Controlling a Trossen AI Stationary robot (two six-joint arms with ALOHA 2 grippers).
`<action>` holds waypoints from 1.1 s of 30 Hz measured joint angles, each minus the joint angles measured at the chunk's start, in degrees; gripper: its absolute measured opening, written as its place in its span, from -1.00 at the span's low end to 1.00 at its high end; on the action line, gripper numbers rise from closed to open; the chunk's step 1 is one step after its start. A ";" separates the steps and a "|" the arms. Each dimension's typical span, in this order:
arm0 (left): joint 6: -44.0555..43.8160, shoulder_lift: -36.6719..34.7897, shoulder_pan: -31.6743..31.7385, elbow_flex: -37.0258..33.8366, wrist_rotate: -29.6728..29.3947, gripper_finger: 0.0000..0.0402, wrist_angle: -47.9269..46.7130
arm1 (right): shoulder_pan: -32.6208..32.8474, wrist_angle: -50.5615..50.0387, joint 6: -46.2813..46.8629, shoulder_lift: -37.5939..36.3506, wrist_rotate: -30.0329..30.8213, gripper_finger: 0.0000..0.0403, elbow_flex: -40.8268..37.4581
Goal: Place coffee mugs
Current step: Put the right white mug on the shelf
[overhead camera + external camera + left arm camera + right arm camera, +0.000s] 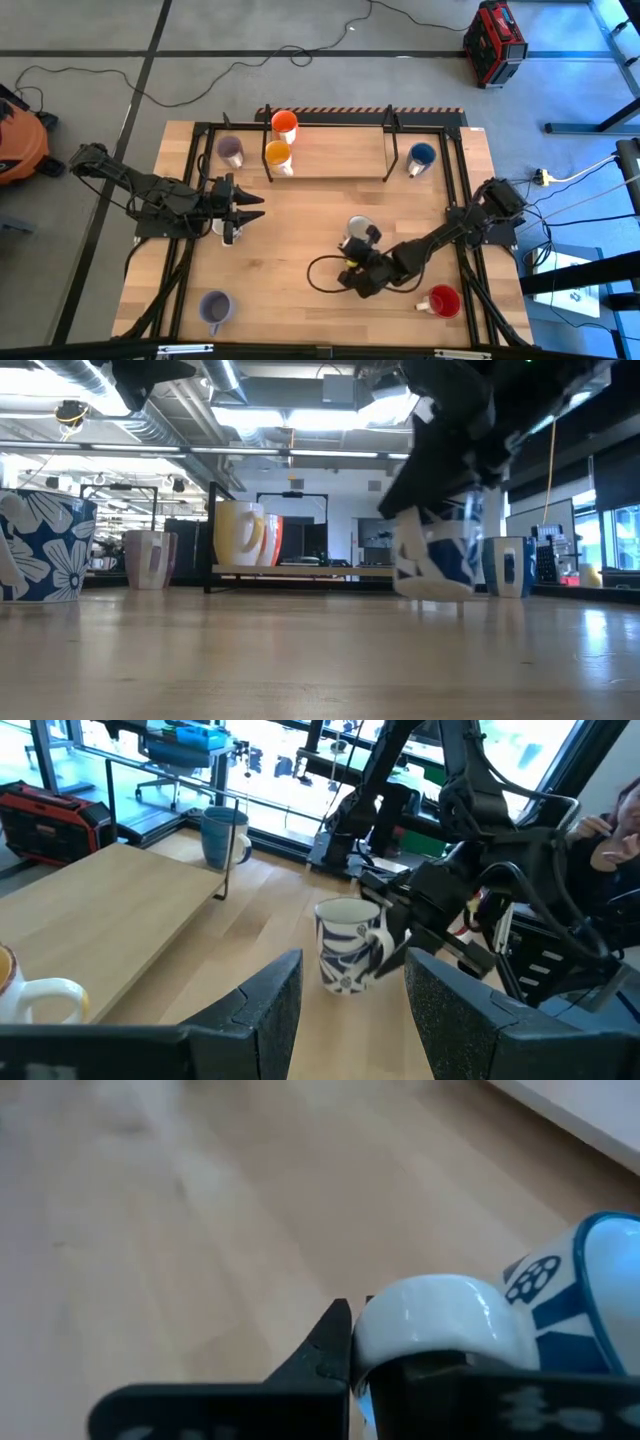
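My right gripper is near the table's middle, shut on a white mug with blue patterns, which tilts in the low view. My left gripper hovers open at the table's left and faces that mug. A dark blue mug with white flowers stands below it. Two orange mugs stand on a raised wooden shelf. Standing on their bases are a pale purple mug, a blue mug, a red mug and a second pale purple mug. My right gripper pinches the patterned mug's handle between its two fingers, coming slanted down from the table's right side. The mug leans over, its base close above the table. I cannot tell whether its base touches the wood.
A black frame borders the table on the left, right and far sides. A black cable loops in the air beside my right gripper. Bare wood lies between the two arms. Part of a person shows beyond the table in the left wrist view.
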 joint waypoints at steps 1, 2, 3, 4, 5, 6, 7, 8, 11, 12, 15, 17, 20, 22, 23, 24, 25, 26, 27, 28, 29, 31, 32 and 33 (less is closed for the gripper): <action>0.00 0.00 -0.01 0.00 0.00 -0.14 -0.02 | -0.30 1.33 -2.05 0.00 -0.59 -0.99 0.00; 0.00 0.00 0.00 0.00 0.00 -0.14 -0.02 | -0.53 2.38 -3.64 0.00 -1.07 -0.99 0.00; 0.00 0.00 -0.01 0.00 0.02 -0.14 0.00 | -0.57 3.27 -5.09 0.00 -1.47 -0.99 0.00; 0.00 0.00 0.00 0.00 0.02 -0.14 0.00 | -0.90 4.12 -6.56 0.02 -1.66 -0.99 0.00; 0.00 0.00 0.00 0.00 0.02 -0.14 -0.02 | -1.17 5.04 -7.93 0.02 -1.93 -0.99 -0.02; 0.00 0.00 0.00 0.00 0.04 -0.14 -0.02 | -1.27 6.12 -9.12 0.02 -2.58 -0.99 -0.02; 0.00 0.00 0.00 0.00 0.07 -0.14 -0.02 | -1.35 7.24 -10.33 0.02 -3.43 -0.99 -0.02; 0.00 0.00 0.00 0.00 0.09 -0.14 -0.01 | -1.65 8.46 -11.66 0.02 -4.19 -0.99 -0.02; 0.00 0.00 0.00 0.00 0.11 -0.14 -0.02 | -2.02 12.13 -15.17 0.02 -6.89 -0.99 -0.17; 0.00 0.00 -0.02 0.00 0.11 -0.14 -0.02 | -2.07 12.75 -16.37 0.02 -7.63 -1.00 -0.17; 0.00 0.00 0.00 0.00 0.11 -0.14 -0.02 | -2.72 14.33 -19.22 0.02 -10.49 -1.00 -0.20; 0.00 0.00 -0.02 0.00 0.11 -0.14 -0.02 | -3.15 13.98 -20.23 0.02 -12.42 -1.00 -0.20; 0.00 0.00 -0.01 0.00 0.11 -0.14 -0.03 | -3.91 14.17 -22.54 0.27 -14.49 -1.00 -0.26; 0.00 0.00 -0.01 0.00 0.19 -0.14 -0.04 | -3.93 14.68 -24.68 0.61 -14.91 -1.00 -0.26; 0.00 0.00 -0.02 0.00 0.20 -0.14 -0.04 | -3.93 14.64 -25.98 0.68 -14.71 -1.00 -0.27; 0.00 0.00 -0.02 0.00 0.22 -0.14 -0.04 | -3.98 15.43 -27.19 1.09 -14.55 -1.00 -0.28; 0.00 0.02 -0.02 0.00 0.24 -0.14 -0.04 | -4.30 16.59 -27.97 1.74 -14.78 -1.00 -0.23; -0.02 0.00 0.00 0.00 0.24 -0.14 -0.04 | -4.28 16.86 -28.48 2.21 -15.43 -1.00 -0.18; -0.01 0.00 0.00 0.00 0.24 -0.14 -0.04 | -4.28 16.68 -28.74 2.68 -15.93 -1.00 -0.26; 0.00 0.02 0.00 0.00 0.26 -0.14 -0.04 | -4.30 17.34 -28.85 3.30 -16.21 -1.00 -0.28; 0.00 0.02 0.00 0.00 0.31 -0.14 -0.18 | -4.30 18.33 -28.98 3.96 -16.52 -1.00 -0.28; -0.01 0.00 -0.01 0.00 0.31 -0.14 -0.26 | -4.25 18.68 -29.17 4.60 -16.45 -0.99 -0.26; 0.00 0.01 -0.02 0.00 0.32 -0.14 -0.33 | -4.15 18.78 -29.10 4.75 -16.19 -0.97 -0.26; 0.14 0.02 -0.01 0.00 0.33 -0.14 -0.45 | -4.14 18.72 -28.89 4.86 -15.95 -0.96 -0.23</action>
